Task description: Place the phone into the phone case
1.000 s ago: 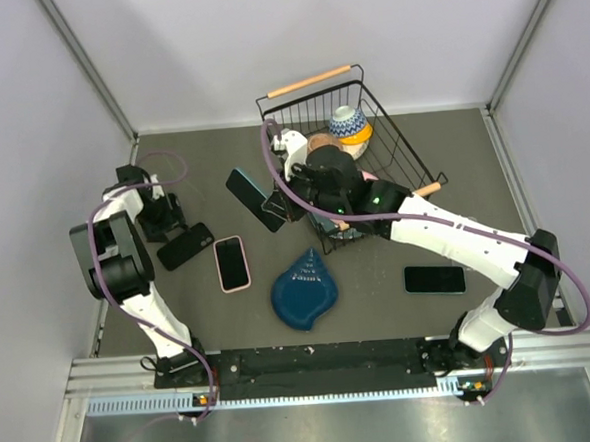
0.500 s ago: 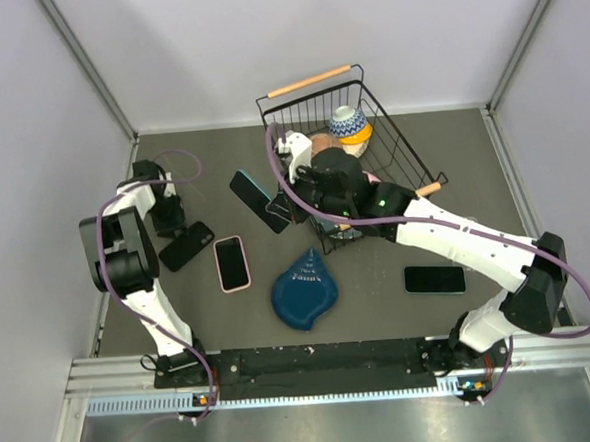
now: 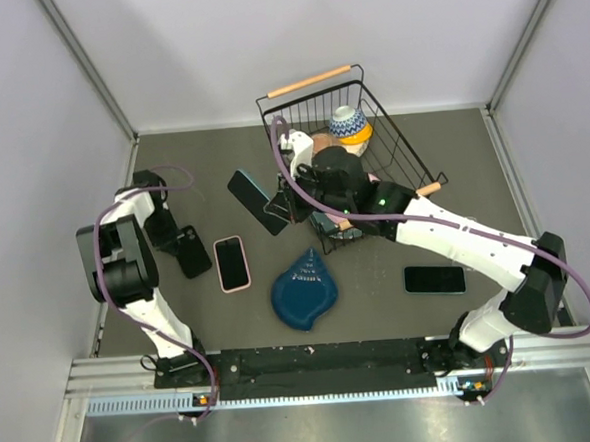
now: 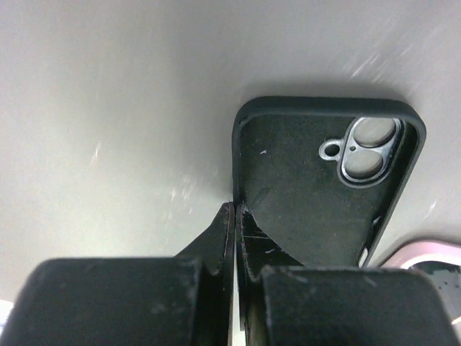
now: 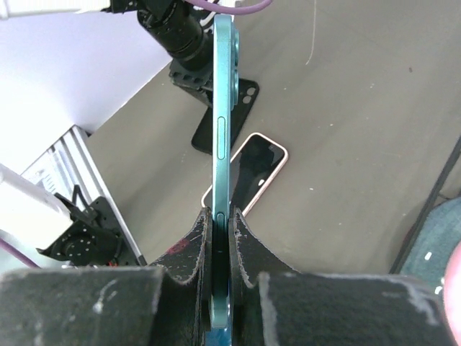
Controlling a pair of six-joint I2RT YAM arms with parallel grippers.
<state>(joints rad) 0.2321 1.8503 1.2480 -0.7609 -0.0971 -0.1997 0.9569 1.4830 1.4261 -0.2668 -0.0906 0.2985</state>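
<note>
The black phone case [image 4: 317, 194] lies open side up on the grey table, its camera cutout at the far end. My left gripper [image 4: 236, 216] is shut on its near side wall, one finger inside and one outside. From above, the phone case [image 3: 190, 250] sits just right of the left gripper [image 3: 170, 232]. The teal phone [image 5: 222, 137] stands edge-on, and my right gripper [image 5: 222, 223] is shut on its lower end. In the top view the phone [image 3: 251, 198] hangs above the table, left of the right gripper [image 3: 279, 208]. Behind the phone the case [image 5: 246, 107] shows partly.
A phone in a pink case [image 3: 231, 262] lies face up right of the black case. A blue leaf-shaped dish [image 3: 304, 290] sits in front of the arms. Another dark phone [image 3: 435, 279] lies at the right. A wire basket [image 3: 399, 145] with bowls stands at the back.
My left gripper has moved toward the black case and shut on its wall. The case has swung round on the table. The right gripper has kept the phone almost in place.
</note>
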